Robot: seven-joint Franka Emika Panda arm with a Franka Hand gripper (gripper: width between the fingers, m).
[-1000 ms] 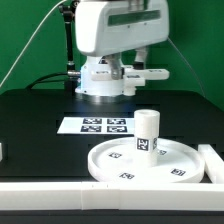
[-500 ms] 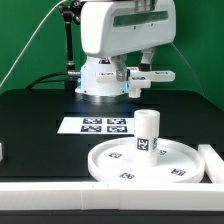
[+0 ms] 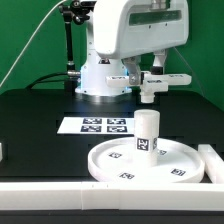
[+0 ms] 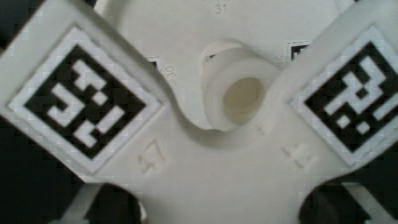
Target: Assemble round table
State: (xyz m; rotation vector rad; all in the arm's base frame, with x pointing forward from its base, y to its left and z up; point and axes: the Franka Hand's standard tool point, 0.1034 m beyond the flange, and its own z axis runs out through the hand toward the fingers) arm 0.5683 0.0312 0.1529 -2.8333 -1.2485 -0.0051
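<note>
While the claw [image 3: 149, 90] grips the cross-shaped foot piece [image 4: 214, 165], the leg [image 3: 148, 131] stands upright on the disc [image 3: 112, 160] almost directly beneath. Lowering must follow that vertical axis.

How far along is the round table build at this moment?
Done: the short white cylindrical leg stands upright on the large white rimmed round disc. In hand: the tool holds the white cross-shaped foot piece in the air, apart from the leg; the leg's open top shows in the wrist view. Left: bring the foot piece over the leg's top and fit it on.
</note>
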